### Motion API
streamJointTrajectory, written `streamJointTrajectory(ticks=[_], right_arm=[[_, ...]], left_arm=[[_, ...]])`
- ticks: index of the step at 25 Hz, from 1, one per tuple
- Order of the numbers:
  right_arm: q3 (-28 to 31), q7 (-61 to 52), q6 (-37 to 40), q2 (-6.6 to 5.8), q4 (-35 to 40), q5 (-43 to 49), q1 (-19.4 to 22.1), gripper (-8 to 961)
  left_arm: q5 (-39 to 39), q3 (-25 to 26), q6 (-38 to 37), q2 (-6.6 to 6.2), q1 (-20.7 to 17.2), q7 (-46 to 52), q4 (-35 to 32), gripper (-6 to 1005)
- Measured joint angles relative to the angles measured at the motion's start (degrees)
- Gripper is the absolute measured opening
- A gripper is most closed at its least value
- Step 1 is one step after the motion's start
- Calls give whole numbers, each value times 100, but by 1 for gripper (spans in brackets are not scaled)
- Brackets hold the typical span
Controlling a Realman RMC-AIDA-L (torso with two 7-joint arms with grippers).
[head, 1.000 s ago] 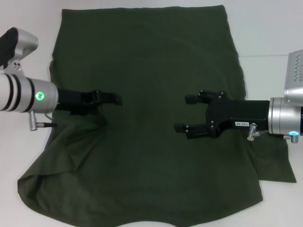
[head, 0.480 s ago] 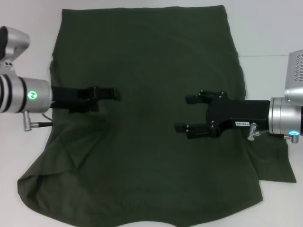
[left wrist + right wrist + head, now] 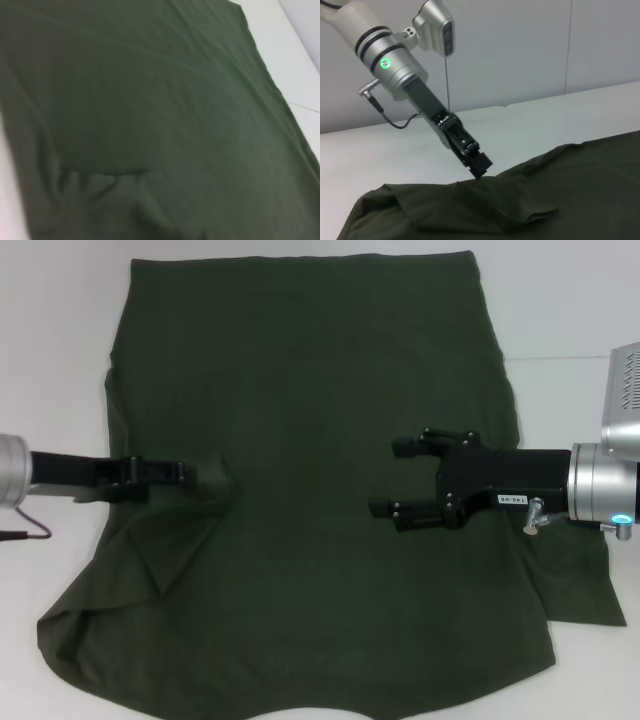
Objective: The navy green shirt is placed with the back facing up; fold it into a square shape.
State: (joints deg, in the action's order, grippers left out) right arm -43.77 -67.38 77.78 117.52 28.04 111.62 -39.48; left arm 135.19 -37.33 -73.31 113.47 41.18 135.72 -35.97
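1. Navy green shirt [image 3: 310, 490] is lying spread on the white table [image 3: 60, 360], plain back up, hem at the far edge and collar toward the robot. Its left sleeve is already lying doubled inward, leaving a rumpled fold near the left gripper; its right sleeve [image 3: 585, 585] is lying flat, sticking out past the body of the shirt.

2. Right gripper [image 3: 392, 478] is hovering over the middle of the shirt, right of centre, with its fingers spread apart and holding nothing. It is sitting exactly where it was a second ago.

3. Left gripper [image 3: 215, 478] is hovering low over the shirt's left portion, beside the rumpled fold. A second ago it was reaching farther toward the shirt's centre; it is now drawing back toward the shirt's left edge and rising away from the cloth. From the right wrist view its tip [image 3: 479, 167] is just above a raised ridge of fabric, but whether its fingers are parted or closed cannot be told.

4. Reading of the change: the left arm appears to be withdrawing after laying over the left sleeve, so the first sleeve fold looks done. The right sleeve and side are probably the next part to be folded in.
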Motion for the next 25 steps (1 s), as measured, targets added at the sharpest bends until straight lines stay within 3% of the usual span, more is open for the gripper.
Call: streamJointTrajectory(ticks=[7, 25], right_arm=[[0, 3, -6, -2, 0, 0, -7, 947], [0, -5, -9, 8, 0, 0, -22, 946]], left_arm=[[442, -13, -188, 28, -18, -220, 0, 938], [510, -21, 8, 44, 0, -412, -205, 939]])
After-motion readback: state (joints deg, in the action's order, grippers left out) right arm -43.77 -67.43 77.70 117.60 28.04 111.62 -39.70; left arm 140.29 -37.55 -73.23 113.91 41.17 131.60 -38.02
